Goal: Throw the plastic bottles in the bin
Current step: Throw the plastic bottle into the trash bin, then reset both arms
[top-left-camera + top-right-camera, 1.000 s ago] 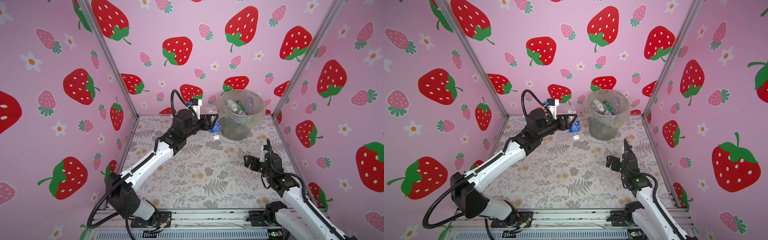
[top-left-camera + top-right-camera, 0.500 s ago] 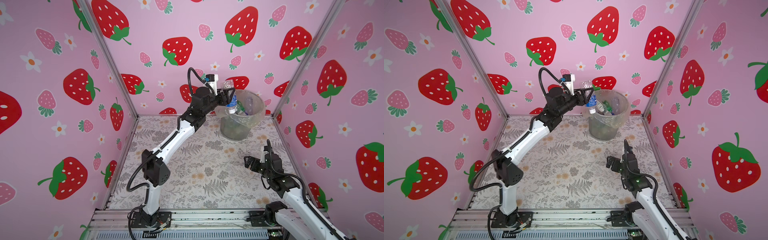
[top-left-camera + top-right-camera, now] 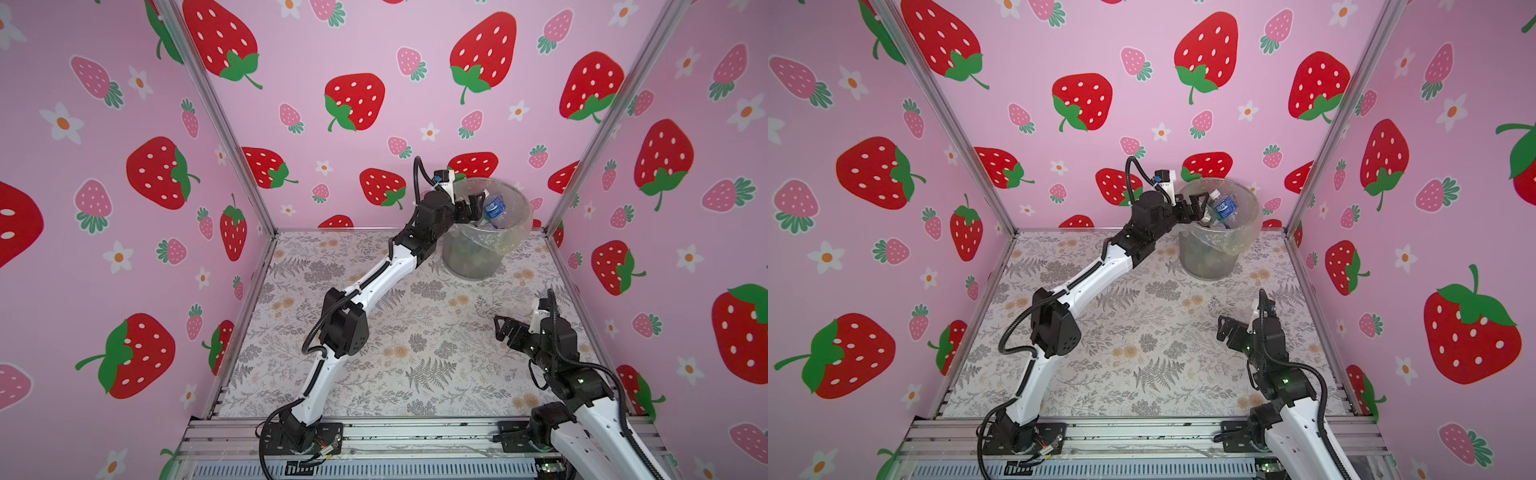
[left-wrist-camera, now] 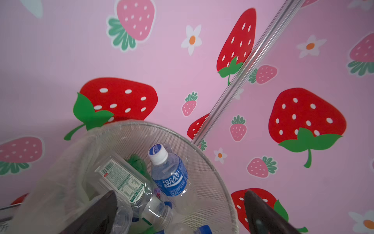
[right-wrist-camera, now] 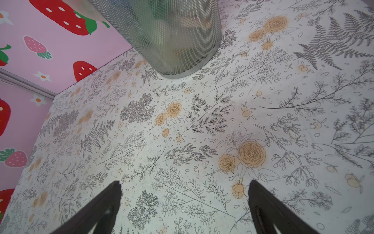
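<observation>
The bin [image 3: 469,262] [image 3: 1208,262], grey mesh with a clear liner, stands at the back right of the table. My left gripper [image 3: 473,203] [image 3: 1198,205] hangs over the bin's near rim, open and holding nothing. A clear bottle with a blue label [image 3: 494,208] [image 3: 1225,208] sits loose inside the bin, apart from both fingers. In the left wrist view that bottle [image 4: 170,176] lies beyond the open left gripper [image 4: 180,194], beside a clear bottle with a white and green label [image 4: 121,180]. My right gripper [image 3: 498,324] [image 3: 1223,328] [image 5: 184,183] is open above the floral tabletop, with the bin's mesh wall [image 5: 172,36] farther off.
Pink strawberry walls close in three sides, with metal corner posts [image 3: 590,166] near the bin. An aluminium rail [image 3: 415,436] runs along the front edge and carries both arm bases. The floral tabletop [image 3: 415,332] between the arms holds no loose bottle.
My left arm moved across from beside the bin to above its rim carrying the blue-labelled bottle. Its jaws then opened and the bottle went into the bin. The right arm shifted slightly.
</observation>
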